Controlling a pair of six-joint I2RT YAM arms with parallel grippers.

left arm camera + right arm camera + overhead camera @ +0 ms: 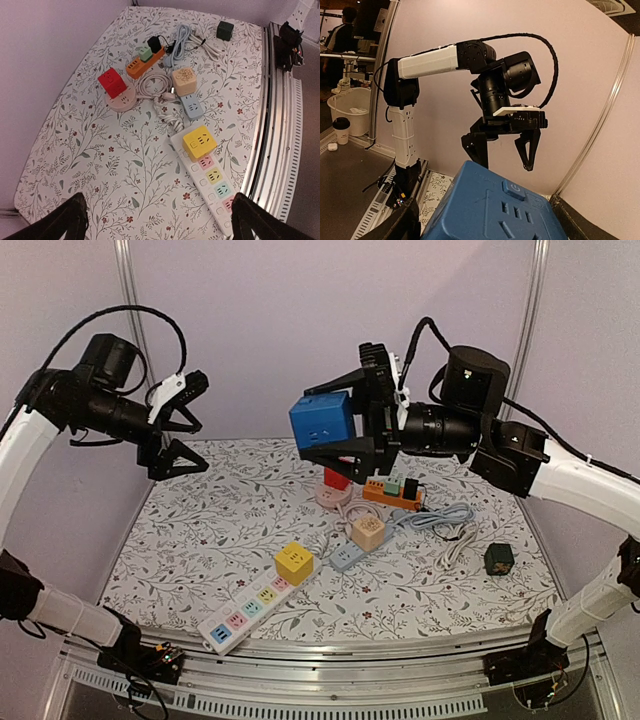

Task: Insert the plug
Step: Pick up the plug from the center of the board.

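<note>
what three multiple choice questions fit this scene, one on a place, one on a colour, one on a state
1. Where does the yellow cube sit?
A) plugged onto the white power strip
B) lying loose on its side
C) held in the air

2. What colour is the cube adapter in the right gripper?
A) red
B) blue
C) green

3. How does the left gripper stand?
A) shut on a cable
B) open and empty
C) shut on a cube

Answers:
1 A, it stands on the strip's end socket.
2 B, the raised adapter between the fingers is blue.
3 B, its fingers are spread with nothing between them.
</note>
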